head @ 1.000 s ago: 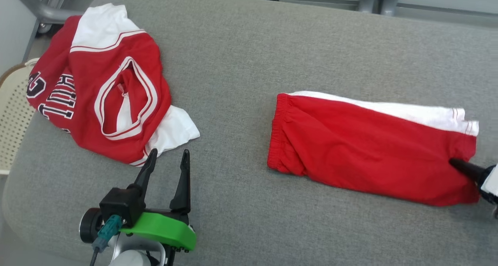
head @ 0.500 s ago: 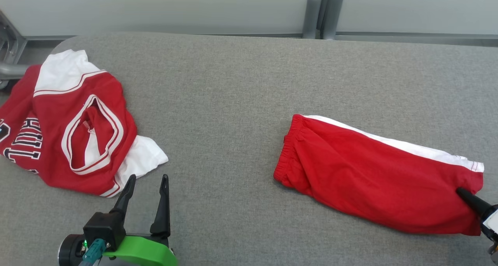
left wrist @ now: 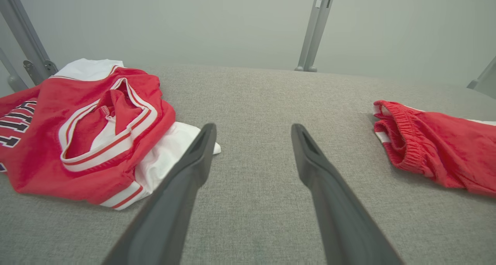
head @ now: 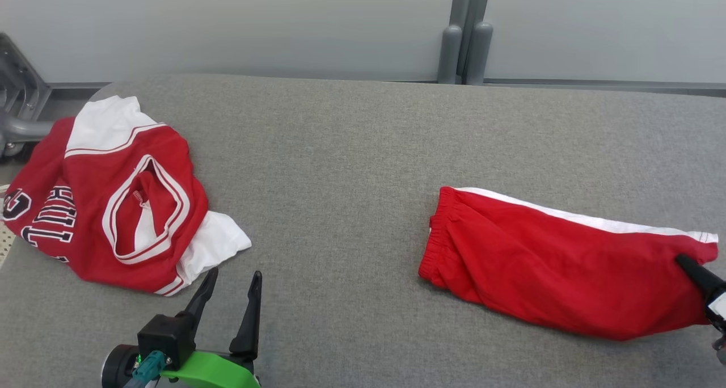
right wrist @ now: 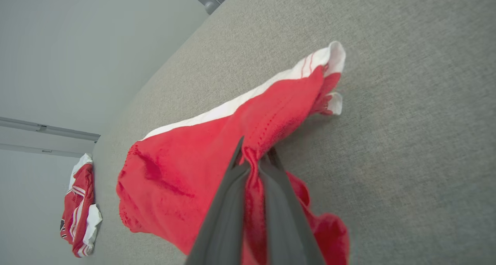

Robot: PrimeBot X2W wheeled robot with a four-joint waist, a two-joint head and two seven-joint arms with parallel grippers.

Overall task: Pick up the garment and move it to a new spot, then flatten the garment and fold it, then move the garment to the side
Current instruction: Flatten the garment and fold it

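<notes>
The garment, red shorts (head: 556, 263) with a white side stripe, lies folded lengthwise on the right of the grey padded table (head: 351, 150). My right gripper (head: 680, 259) is shut on its right hem end. In the right wrist view the fingers (right wrist: 232, 203) pinch a bunched fold of the shorts (right wrist: 186, 172), and that end is raised a little. My left gripper (head: 234, 274) stands open at the front left with nothing between its fingers (left wrist: 193, 168). The elastic waistband of the shorts (left wrist: 434, 152) faces it from the right.
A crumpled red and white jersey (head: 113, 206) with dark lettering lies at the table's left end, just beyond my left gripper (left wrist: 254, 129). Grey posts (head: 465, 42) and a pale wall stand behind the table. A metal frame (head: 17, 110) sits at the far left.
The head camera has tilted up, so the whole picture has shifted. The shorts have slid a little to the right with my right gripper. My left gripper stays open.
</notes>
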